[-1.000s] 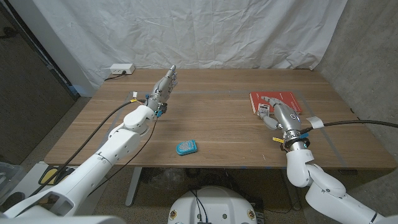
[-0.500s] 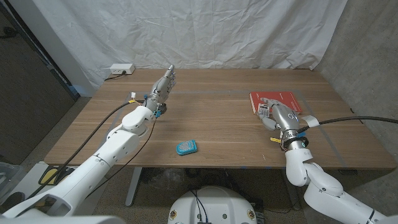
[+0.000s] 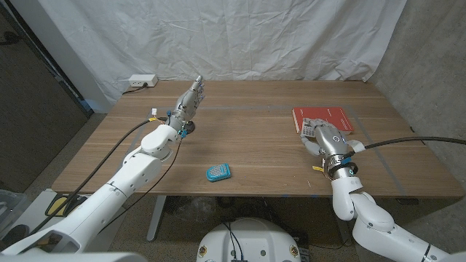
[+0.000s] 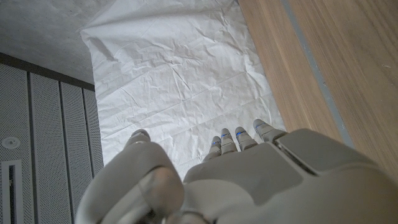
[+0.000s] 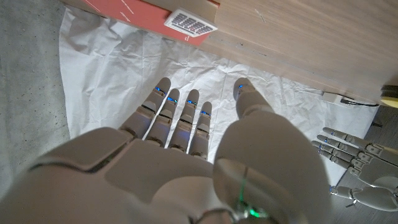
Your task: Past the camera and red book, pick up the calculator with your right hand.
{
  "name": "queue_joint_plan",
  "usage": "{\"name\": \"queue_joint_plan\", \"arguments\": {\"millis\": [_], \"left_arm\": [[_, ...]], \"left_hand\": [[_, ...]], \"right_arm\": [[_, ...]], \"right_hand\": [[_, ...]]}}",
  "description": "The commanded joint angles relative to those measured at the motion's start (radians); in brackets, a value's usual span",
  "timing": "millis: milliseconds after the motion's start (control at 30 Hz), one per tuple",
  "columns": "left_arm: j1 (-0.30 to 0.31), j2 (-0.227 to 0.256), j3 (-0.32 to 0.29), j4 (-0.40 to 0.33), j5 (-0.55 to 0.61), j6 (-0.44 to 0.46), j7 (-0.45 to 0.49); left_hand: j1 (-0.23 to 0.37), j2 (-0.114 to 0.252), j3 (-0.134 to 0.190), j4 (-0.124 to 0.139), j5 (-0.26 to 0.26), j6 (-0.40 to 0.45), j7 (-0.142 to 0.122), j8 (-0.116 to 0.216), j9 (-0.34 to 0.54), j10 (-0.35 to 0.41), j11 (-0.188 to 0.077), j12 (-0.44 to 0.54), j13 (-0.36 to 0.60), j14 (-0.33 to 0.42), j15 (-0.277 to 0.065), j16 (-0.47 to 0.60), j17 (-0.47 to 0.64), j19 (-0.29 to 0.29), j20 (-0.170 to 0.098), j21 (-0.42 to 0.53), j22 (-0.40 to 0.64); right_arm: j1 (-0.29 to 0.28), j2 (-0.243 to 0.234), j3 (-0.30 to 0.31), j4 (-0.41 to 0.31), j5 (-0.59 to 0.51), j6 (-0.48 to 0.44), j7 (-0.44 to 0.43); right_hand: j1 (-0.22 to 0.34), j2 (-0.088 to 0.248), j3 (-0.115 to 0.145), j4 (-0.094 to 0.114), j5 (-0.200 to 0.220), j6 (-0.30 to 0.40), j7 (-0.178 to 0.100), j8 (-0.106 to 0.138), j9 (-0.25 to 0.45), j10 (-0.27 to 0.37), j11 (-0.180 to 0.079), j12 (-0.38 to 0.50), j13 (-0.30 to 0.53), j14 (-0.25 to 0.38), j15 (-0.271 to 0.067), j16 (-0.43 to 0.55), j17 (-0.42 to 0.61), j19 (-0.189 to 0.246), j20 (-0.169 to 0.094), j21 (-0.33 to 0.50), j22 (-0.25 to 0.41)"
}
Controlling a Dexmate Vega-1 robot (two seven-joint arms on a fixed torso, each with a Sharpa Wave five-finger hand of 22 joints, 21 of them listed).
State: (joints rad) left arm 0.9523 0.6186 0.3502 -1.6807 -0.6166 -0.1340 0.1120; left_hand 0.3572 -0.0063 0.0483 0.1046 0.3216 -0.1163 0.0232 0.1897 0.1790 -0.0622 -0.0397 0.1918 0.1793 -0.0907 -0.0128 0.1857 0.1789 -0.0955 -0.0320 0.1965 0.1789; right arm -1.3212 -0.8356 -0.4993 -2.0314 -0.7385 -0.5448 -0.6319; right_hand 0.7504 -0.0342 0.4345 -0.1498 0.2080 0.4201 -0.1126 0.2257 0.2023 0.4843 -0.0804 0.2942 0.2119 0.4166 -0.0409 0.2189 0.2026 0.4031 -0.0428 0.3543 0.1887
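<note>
The calculator (image 3: 309, 129) is located on the near left corner of the red book (image 3: 325, 118). The right hand (image 3: 329, 136) is positioned just short of it, fingers extended together, nothing held. The left hand (image 3: 191, 98) is raised, fingers straight, empty.

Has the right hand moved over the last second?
Yes. The right hand has edged toward the robot's left and slightly nearer the table's front edge, judged against the red book.

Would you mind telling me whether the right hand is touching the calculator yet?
Apart. In the right wrist view, the right hand has its fingers extended with white backdrop showing between their tips and the calculator on the red book.
</note>
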Motion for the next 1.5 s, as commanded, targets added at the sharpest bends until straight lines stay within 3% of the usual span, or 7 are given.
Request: {"name": "queue_joint_plan", "arguments": {"millis": [33,567,1033,1500], "left_arm": [[0.019,0.000,-0.004,-0.015,0.004,-0.013,0.011],[0.043,0.011,-0.010,-0.065,0.018,0.002,0.043],[0.056,0.020,-0.016,-0.111,0.032,0.023,0.074],[0.059,0.026,-0.018,-0.136,0.038,0.035,0.081]], "left_hand": [[0.000,0.009,-0.007,0.000,0.000,-0.010,-0.001,-0.001,0.005,-0.007,-0.001,0.001,0.004,-0.013,-0.002,-0.003,0.004,-0.009,-0.043,0.000,0.004],[0.001,0.011,-0.010,0.000,0.000,-0.009,-0.003,0.001,0.005,-0.008,-0.002,0.002,0.004,-0.015,0.000,-0.002,0.004,-0.011,-0.041,0.001,0.004],[0.002,0.012,-0.013,0.000,0.000,-0.009,0.000,0.001,0.005,-0.011,0.002,0.002,0.004,-0.016,0.002,-0.002,0.004,-0.012,-0.041,0.001,0.005],[0.003,0.013,-0.016,0.000,0.000,-0.009,0.004,0.002,0.005,-0.011,0.002,0.003,0.004,-0.017,0.002,-0.001,0.004,-0.013,-0.042,0.002,0.005]], "right_arm": [[0.022,-0.020,-0.044,0.013,-0.046,-0.045,0.008],[0.050,-0.023,-0.068,0.064,-0.068,-0.060,-0.009],[0.082,-0.034,-0.101,0.126,-0.095,-0.060,-0.019],[0.126,-0.026,-0.125,0.188,-0.086,-0.052,-0.009]], "right_hand": [[-0.007,0.000,0.001,0.008,0.007,0.015,0.001,0.008,0.004,0.012,0.000,0.003,0.004,0.010,-0.080,0.004,0.002,0.009,-0.056,0.000,0.004],[-0.026,-0.020,-0.017,0.015,0.013,0.039,-0.006,0.015,0.006,0.025,-0.006,0.011,0.008,0.026,-0.078,0.008,0.005,0.016,-0.057,-0.002,0.005],[-0.032,-0.019,-0.022,0.020,0.020,0.046,0.001,0.016,0.007,0.035,-0.002,0.017,0.012,0.043,-0.079,0.013,0.009,0.020,-0.054,-0.003,0.005],[-0.034,-0.014,-0.024,0.024,0.026,0.055,-0.004,0.018,0.008,0.043,-0.015,0.022,0.015,0.057,-0.082,0.018,0.013,0.025,-0.049,-0.003,0.007]]}}
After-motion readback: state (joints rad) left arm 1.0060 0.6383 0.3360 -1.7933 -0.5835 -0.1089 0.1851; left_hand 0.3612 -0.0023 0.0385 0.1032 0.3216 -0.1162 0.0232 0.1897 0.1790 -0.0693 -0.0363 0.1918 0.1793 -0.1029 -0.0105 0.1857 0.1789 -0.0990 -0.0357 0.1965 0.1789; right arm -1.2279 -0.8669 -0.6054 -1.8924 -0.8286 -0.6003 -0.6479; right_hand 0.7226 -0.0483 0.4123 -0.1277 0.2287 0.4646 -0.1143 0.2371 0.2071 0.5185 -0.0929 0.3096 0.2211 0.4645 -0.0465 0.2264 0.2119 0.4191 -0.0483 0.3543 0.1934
